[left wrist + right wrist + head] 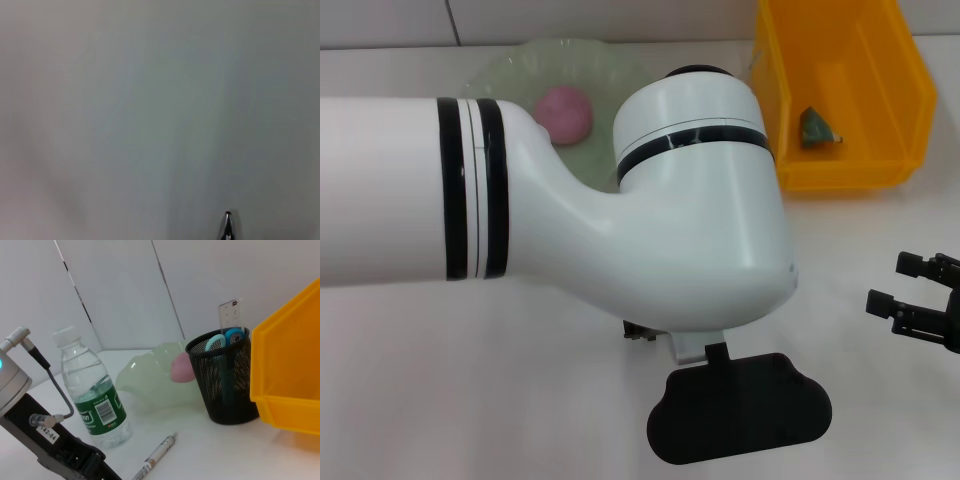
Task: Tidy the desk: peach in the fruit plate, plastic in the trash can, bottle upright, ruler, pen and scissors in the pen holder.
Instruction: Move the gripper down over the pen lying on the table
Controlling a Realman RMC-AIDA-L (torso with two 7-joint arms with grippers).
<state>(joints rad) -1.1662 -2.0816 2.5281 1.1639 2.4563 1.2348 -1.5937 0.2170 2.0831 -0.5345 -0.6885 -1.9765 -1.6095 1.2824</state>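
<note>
Two arms are showing in the head view: the left arm [620,220] is reaching across the middle of the white table [440,400], its bulk hiding most of the work, while the right gripper [890,285] is hanging at the right edge with its black fingers [910,265] standing apart and holding nothing. The left gripper [75,457] is appearing only as a dark body low in the right wrist view, and whether its fingers are wide or closed cannot be told. The peach [565,113] is lying in the pale green fruit plate [610,60] at the far side of the table. The crumpled plastic [817,128] is resting inside the yellow bin [840,175] at the far right. In the right wrist view the bottle [92,390] is standing upright on the table, and the pen [157,455] is lying flat just beside it, close to the left gripper. The black mesh pen holder [227,380] is standing between the plate and the bin, with the blue-handled scissors [225,337] and the clear ruler [231,315] sticking up out of it. The left wrist view is showing bare table and a metallic tip [227,227] at its edge
</note>
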